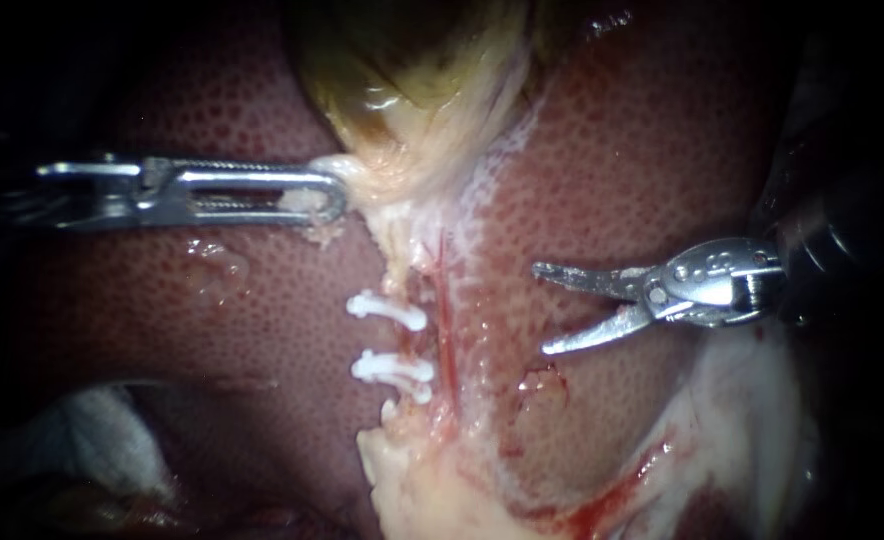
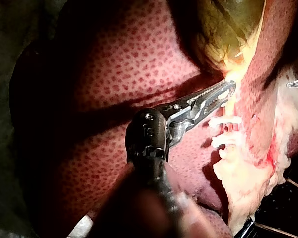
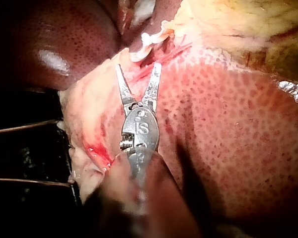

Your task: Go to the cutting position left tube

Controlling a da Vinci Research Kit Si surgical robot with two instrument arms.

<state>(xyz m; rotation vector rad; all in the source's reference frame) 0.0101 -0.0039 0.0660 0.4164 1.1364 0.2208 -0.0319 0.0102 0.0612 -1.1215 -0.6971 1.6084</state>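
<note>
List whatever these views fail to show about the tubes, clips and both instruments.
Tube under the white clips: endoscope view, the clips cover it.
How much gallbladder the left instrument grips: endoscope view, tissue wraps its tips.
Shaft of the right instrument: endoscope view, lost in shadow at the edge.
Clips, right wrist view: too small to count.

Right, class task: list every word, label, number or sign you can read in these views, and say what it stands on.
None on the liver, the gallbladder or the white clips.
The right instrument carries a small stamped mark by its hinge; it is not read off here.
</note>
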